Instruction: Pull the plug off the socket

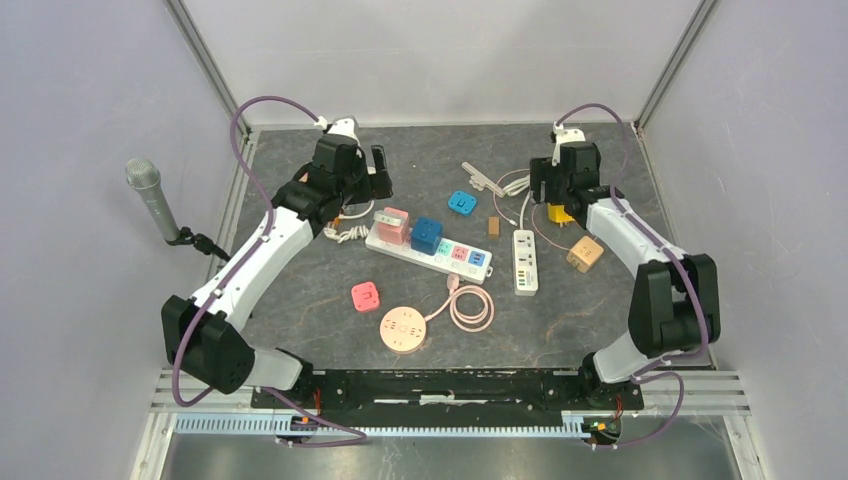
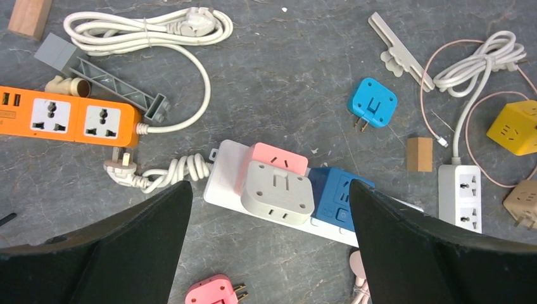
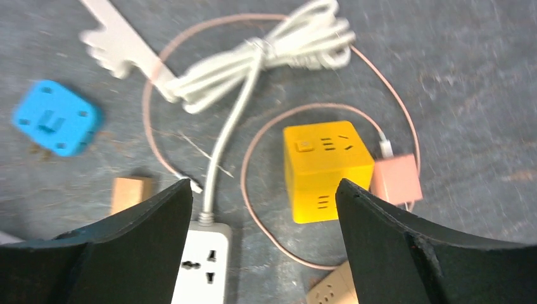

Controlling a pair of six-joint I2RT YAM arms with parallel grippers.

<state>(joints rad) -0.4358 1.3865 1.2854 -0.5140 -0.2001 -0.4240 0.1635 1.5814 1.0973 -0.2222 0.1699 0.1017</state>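
Note:
A white power strip (image 1: 455, 260) lies mid-table. A pink-and-grey adapter plug (image 1: 393, 225) and a blue cube plug (image 1: 427, 235) sit in it. In the left wrist view the grey-faced plug (image 2: 278, 192) sits on its pink body (image 2: 278, 159), with the blue plug (image 2: 332, 196) beside it on the strip (image 2: 221, 177). My left gripper (image 1: 380, 175) hovers open above the strip's left end, and nothing lies between its fingers (image 2: 270, 185). My right gripper (image 1: 548, 198) is open and empty (image 3: 263, 183) above a yellow cube socket (image 3: 326, 168).
An orange power strip (image 2: 69, 117) and a coiled white cable (image 2: 145, 28) lie at the far left. Around are a loose blue adapter (image 1: 462, 202), a pink adapter (image 1: 365, 296), a round pink socket (image 1: 402, 329), a second white strip (image 1: 525, 262), a tan cube (image 1: 585, 253) and a wooden block (image 1: 493, 227).

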